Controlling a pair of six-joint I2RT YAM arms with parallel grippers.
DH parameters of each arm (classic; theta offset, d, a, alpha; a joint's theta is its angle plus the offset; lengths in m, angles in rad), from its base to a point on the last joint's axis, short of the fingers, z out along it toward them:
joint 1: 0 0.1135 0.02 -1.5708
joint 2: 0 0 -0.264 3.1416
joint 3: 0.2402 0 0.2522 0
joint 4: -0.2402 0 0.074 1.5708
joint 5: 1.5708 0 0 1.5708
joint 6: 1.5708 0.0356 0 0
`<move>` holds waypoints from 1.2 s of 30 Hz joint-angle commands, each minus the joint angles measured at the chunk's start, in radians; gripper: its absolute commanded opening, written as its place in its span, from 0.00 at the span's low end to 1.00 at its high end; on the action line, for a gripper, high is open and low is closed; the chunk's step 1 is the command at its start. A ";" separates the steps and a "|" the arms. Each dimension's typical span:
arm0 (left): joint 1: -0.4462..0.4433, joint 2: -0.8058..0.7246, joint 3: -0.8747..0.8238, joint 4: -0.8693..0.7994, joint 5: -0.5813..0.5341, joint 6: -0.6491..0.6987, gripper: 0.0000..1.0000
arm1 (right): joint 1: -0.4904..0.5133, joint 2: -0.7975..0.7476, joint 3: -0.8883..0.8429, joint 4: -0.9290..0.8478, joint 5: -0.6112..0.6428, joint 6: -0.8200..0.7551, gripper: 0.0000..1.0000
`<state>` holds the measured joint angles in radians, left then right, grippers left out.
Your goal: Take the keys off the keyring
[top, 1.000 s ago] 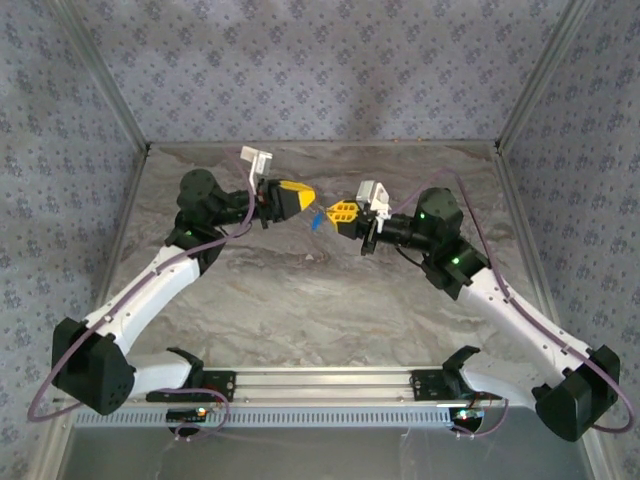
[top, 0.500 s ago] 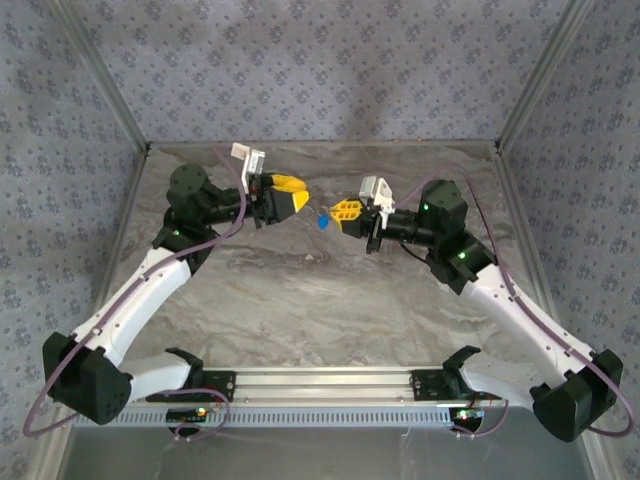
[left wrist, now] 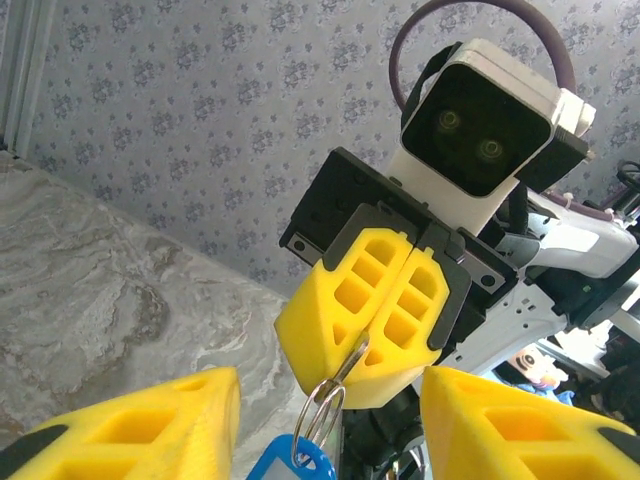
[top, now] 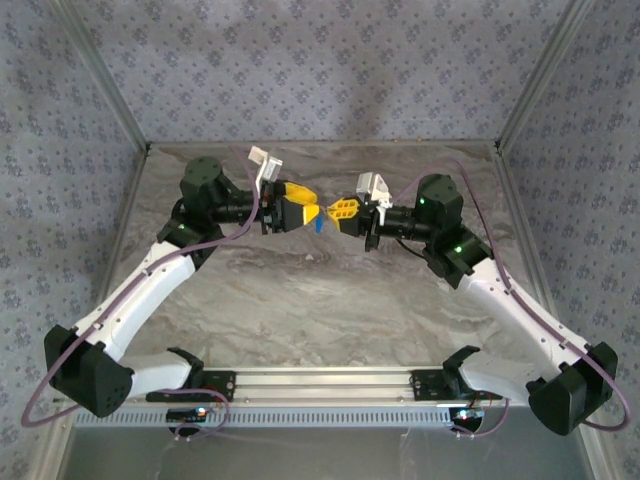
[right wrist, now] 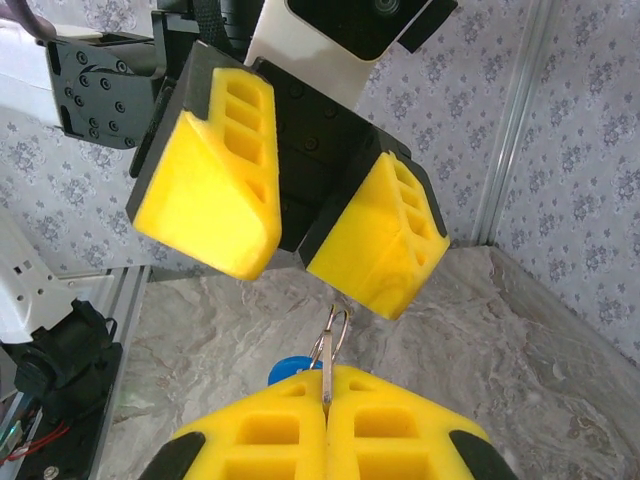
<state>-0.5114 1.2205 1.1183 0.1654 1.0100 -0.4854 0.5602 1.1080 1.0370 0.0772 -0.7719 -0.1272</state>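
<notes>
I see the right claw (left wrist: 372, 345) clenched on one of the keys (left wrist: 287, 467), held above the worktop (top: 330, 290) near its far edge. The left claw (right wrist: 290, 235) is released, one finger on each side of them.

The right gripper (left wrist: 362, 372) is pinching a thin silvery metal key on the keyring (left wrist: 322, 408); its bright blue tag (left wrist: 290, 463) is dangling between the parted fingers of your left gripper (left wrist: 328, 428).

Shiny metal keyring (right wrist: 327, 360), matt marbled table (right wrist: 480, 330)
</notes>
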 commanded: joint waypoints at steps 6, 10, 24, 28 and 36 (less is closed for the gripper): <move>-0.018 0.013 0.048 -0.027 0.026 0.040 0.42 | -0.008 0.001 0.036 0.000 -0.018 0.022 0.00; -0.022 0.013 0.051 -0.038 0.027 0.050 0.37 | -0.008 -0.002 0.038 0.001 -0.016 0.026 0.00; -0.024 -0.009 0.033 -0.003 -0.010 0.033 0.00 | -0.011 -0.014 0.029 0.014 0.005 0.028 0.00; -0.011 -0.024 0.012 0.046 -0.055 -0.009 0.00 | -0.014 -0.027 0.006 0.044 0.016 0.032 0.00; 0.039 -0.066 -0.069 0.153 -0.170 -0.105 0.00 | -0.020 -0.050 -0.022 0.061 0.026 0.032 0.00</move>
<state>-0.5014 1.1797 1.0580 0.2394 0.9043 -0.5465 0.5522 1.0973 1.0233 0.1204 -0.7479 -0.1120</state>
